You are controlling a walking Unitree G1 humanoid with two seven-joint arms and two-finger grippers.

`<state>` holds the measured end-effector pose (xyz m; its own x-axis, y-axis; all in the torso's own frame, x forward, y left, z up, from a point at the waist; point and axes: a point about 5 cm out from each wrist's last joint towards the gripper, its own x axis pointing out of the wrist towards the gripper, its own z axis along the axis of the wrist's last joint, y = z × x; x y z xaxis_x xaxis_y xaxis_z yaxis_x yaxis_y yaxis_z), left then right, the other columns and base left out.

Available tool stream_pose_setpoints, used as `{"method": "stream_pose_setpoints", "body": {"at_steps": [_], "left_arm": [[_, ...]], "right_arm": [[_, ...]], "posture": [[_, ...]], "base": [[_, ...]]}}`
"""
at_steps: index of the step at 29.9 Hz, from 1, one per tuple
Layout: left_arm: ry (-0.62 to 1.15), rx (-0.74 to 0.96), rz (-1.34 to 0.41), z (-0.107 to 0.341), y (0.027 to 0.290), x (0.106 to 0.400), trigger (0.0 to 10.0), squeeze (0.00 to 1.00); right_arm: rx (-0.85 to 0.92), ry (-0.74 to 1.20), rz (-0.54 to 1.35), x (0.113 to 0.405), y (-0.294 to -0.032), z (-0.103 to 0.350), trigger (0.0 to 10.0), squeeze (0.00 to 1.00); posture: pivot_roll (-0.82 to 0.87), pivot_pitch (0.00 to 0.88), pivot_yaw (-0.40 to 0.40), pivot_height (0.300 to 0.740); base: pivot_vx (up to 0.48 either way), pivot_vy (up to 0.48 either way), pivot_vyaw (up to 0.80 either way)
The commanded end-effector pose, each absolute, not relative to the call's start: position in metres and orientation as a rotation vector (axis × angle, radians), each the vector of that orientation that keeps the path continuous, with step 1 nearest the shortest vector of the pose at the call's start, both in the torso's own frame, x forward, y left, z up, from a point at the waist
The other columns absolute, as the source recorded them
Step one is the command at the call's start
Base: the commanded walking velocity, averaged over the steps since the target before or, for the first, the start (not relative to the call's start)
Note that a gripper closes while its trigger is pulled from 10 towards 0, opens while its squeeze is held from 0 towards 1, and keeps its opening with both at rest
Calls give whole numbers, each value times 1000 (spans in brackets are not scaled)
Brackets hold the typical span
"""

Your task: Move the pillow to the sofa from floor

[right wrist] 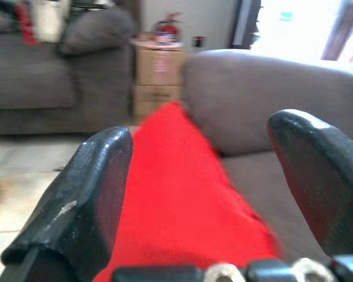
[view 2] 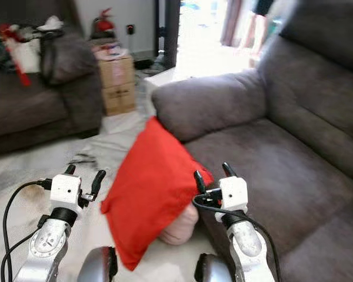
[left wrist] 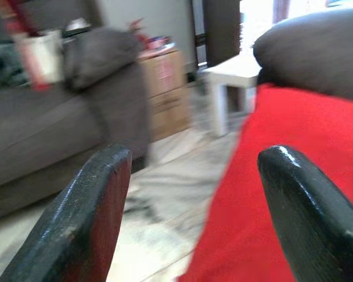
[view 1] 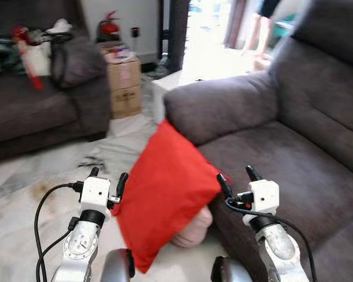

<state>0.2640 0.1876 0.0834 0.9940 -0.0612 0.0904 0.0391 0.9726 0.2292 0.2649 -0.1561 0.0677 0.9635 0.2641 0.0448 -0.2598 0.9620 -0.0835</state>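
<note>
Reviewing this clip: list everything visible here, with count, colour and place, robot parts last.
pillow: one, red, held up between both grippers at the sofa's front edge
sofa: one, grey, right
second sofa: one, grey, far left, cluttered
cardboard boxes: two, brown, stacked beside it
fire extinguisher: one, red, by wall
small table: one, white, behind armrest
left gripper: black fingers open, pillow's left side
right gripper: black fingers open, pillow's right side

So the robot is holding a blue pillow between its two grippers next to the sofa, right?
Not quite: the pillow is red, not blue, as the left eye view shows. It does sit between the left gripper and right gripper, next to the sofa.
</note>
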Motion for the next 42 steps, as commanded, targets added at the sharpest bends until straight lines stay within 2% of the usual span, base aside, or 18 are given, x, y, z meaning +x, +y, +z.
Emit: {"method": "stream_pose_setpoints", "body": {"at_steps": [1, 4, 16, 42], "left_arm": [[-99, 224, -49, 85, 188, 264, 10000, 0], [-101, 224, -45, 85, 189, 264, 10000, 0], [-94, 224, -66, 85, 186, 265, 10000, 0], [-89, 227, -76, 85, 186, 267, 10000, 0]], "right_arm": [[-82, -61, 270, 266, -157, 70, 10000, 0], [-80, -59, 269, 266, -157, 70, 10000, 0], [-73, -58, 259, 267, -157, 69, 10000, 0], [-68, -43, 246, 269, -158, 68, 10000, 0]], "posture": [[13, 22, -86, 591], [12, 21, -85, 591], [12, 9, -81, 591], [10, 0, -77, 591]], "base": [[0, 0, 800], [0, 0, 696], [0, 0, 0], [284, 0, 0]]}}
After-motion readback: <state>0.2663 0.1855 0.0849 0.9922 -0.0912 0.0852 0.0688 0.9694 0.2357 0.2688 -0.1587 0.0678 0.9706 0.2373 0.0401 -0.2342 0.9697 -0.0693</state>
